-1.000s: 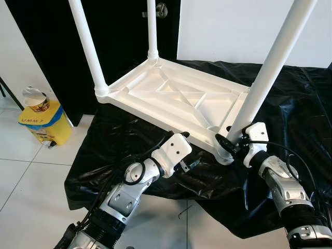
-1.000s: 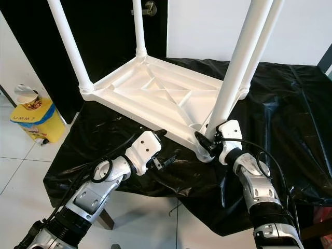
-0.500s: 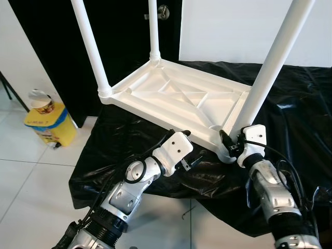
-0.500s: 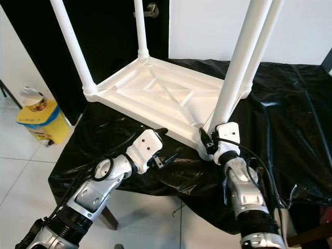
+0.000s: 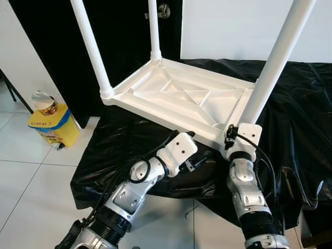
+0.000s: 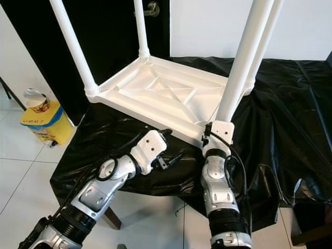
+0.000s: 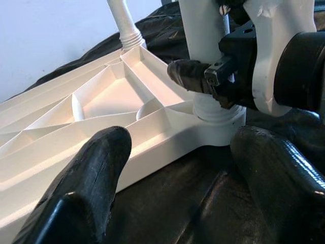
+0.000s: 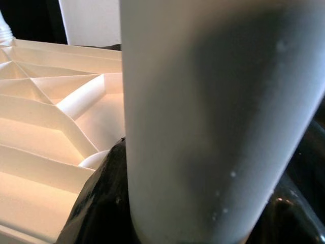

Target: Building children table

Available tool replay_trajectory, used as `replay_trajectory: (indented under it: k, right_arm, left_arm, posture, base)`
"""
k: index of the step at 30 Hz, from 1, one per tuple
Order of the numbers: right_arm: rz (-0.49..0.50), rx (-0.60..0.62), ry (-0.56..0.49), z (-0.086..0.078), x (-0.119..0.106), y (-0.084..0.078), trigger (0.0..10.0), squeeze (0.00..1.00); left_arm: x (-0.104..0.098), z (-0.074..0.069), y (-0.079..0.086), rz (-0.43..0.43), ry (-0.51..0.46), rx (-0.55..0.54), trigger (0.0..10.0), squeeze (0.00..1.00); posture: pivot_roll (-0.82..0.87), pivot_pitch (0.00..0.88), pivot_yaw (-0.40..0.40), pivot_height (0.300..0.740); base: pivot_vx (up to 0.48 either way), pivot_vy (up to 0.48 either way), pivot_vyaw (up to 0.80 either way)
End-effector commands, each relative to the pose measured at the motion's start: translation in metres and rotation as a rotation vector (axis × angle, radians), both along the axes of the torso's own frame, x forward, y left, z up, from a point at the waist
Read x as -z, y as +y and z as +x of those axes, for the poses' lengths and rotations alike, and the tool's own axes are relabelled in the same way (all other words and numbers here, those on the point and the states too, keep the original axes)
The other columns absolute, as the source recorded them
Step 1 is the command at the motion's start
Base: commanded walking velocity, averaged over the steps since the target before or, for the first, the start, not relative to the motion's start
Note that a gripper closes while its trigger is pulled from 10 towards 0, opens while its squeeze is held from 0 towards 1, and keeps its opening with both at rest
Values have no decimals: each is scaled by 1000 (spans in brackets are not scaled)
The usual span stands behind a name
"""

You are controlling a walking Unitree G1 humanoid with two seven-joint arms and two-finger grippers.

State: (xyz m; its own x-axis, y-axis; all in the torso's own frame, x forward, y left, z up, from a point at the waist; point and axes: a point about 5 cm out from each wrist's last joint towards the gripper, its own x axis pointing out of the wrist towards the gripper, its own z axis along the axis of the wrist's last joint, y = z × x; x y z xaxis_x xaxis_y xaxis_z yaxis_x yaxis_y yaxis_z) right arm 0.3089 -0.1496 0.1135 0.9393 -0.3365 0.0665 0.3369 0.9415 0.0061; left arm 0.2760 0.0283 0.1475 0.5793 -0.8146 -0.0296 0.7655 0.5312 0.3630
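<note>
A white plastic children's table (image 5: pixel 181 96) lies upside down on a black sheet (image 5: pixel 306 104), with its legs pointing up. My right gripper (image 5: pixel 230 136) is shut on the near right leg (image 5: pixel 275 62) just above its socket at the table's front corner. In the right wrist view that leg (image 8: pixel 213 112) sits between the black fingers (image 8: pixel 99 203). My left gripper (image 5: pixel 194 158) stands open just in front of the table's near edge, a little left of that corner. Its fingers (image 7: pixel 86 188) hold nothing and hover over the sheet.
A yellow bin (image 5: pixel 54 127) with a cup on top stands on the tiled floor at the left. Behind the table are a black door (image 5: pixel 124 31) and a white wall (image 5: pixel 233 26). The sheet's edge hangs down in front of me.
My right forearm has swung in from the right and now stands nearly upright below the near right leg, gripper still on it. The left gripper has barely moved. The camera has shifted slightly.
</note>
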Motion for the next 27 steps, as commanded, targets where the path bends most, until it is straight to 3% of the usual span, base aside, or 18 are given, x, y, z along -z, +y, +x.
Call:
replay_trajectory:
  k: [1, 8, 9, 19, 20, 21, 22, 24, 27]
  right_arm:
    - [3, 9, 71, -3, 13, 2, 10000, 0]
    - [-29, -17, 43, -2, 8, 3, 10000, 0]
    - [-39, -18, 42, -2, 8, 1, 10000, 1000]
    - [-155, -64, 1, -14, 8, -8, 10000, 1000]
    - [-170, -98, -6, -19, 9, -10, 10000, 824]
    - [-170, -98, -6, -19, 9, -10, 10000, 824]
    - [-185, -121, -12, -25, 9, -12, 10000, 0]
    - [-229, -188, -25, -42, 12, -15, 10000, 0]
    - [-251, -230, -22, -53, 16, -18, 10000, 0]
  left_arm:
    - [1, -1, -2, 25, 17, 80, 10000, 0]
    - [2, -1, -6, 22, 13, 85, 10000, 0]
    - [2, -1, -8, 19, 10, 86, 10000, 0]
    - [0, 5, -1, 39, -22, 64, 10000, 0]
    - [0, 8, -1, 41, -28, 61, 10000, 0]
    - [0, 8, -1, 41, -28, 61, 10000, 0]
    - [-2, 10, 0, 42, -32, 57, 10000, 0]
    - [-5, 18, 4, 63, -56, 55, 10000, 0]
    - [-7, 24, 8, 81, -71, 53, 10000, 0]
  posture:
    - [-50, 17, 5, 740]
    - [-46, 0, 0, 740]
    - [-44, 0, 0, 740]
    - [-52, 0, 13, 740]
    - [-57, 0, 16, 740]
    - [-57, 0, 16, 740]
    - [-60, 0, 19, 740]
    - [-70, 0, 23, 740]
    - [-87, 9, 32, 740]
  base:
    - [0, 0, 0]
    - [0, 0, 0]
    - [0, 0, 0]
    - [0, 0, 0]
    - [0, 0, 0]
    - [0, 0, 0]
    - [0, 0, 0]
    - [0, 0, 0]
    - [0, 0, 0]
